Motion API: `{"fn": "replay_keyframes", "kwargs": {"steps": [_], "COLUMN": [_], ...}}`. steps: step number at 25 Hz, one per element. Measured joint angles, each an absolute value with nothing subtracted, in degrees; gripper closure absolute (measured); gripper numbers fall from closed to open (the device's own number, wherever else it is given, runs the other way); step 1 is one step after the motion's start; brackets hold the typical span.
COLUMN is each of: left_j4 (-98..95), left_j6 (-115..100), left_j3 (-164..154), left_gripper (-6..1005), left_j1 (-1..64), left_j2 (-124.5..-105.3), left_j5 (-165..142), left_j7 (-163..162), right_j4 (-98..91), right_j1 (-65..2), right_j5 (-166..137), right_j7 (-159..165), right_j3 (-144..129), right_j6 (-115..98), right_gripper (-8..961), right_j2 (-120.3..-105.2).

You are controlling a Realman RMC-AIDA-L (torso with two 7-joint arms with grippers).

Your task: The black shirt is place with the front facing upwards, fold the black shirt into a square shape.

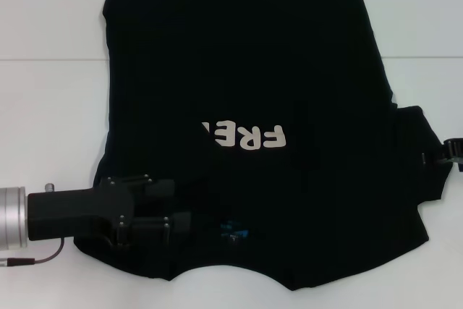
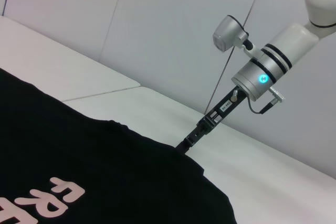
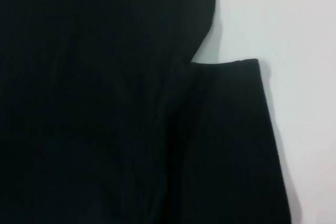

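The black shirt (image 1: 246, 70) is spread front-up on the white counter (image 1: 51, 106), neck end nearest the robot, with the cream lettering (image 1: 246, 135) partly covered by a flap of cloth already pulled in from the left side. The left hand (image 1: 163, 215) is laid over that flap near the blue neck label (image 1: 235, 233); it's open, not pinching cloth. The right hand (image 1: 452, 153) is at the edge of the right sleeve (image 1: 416, 157), which is spread flat, and its grip can't be made out.

Judging from this, the right-side fold is what's in hand. To do it well, the sleeve should be dragged straight across so its edge runs parallel to the shirt's side, and the cloth kept low so wrinkles aren't bunched up near the collar.
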State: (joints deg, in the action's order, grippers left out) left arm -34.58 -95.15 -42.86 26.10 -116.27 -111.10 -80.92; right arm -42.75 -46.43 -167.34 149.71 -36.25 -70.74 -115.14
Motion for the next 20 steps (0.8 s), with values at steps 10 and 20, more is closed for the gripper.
{"fn": "replay_keyframes", "kwargs": {"steps": [10,20], "left_j4": [-34.6,-34.6], "left_j6": [-95.0,-94.9], "left_j3": [-42.7,-42.7], "left_gripper": [207,206], "left_j1": [26.1,26.3], "left_j2": [-116.27,-116.27], "left_j5": [-111.1,-111.1], "left_j7": [-80.9,-80.9], "right_j4": [-41.0,-41.0], "right_j1": [-46.8,-47.0], "right_j5": [-167.3,-167.4], "right_j7": [149.6,149.9], "right_j3": [-36.4,-36.4], "right_j6": [-69.6,-69.5], "right_gripper": [72,290], "right_j2": [-115.14,-115.06]}}
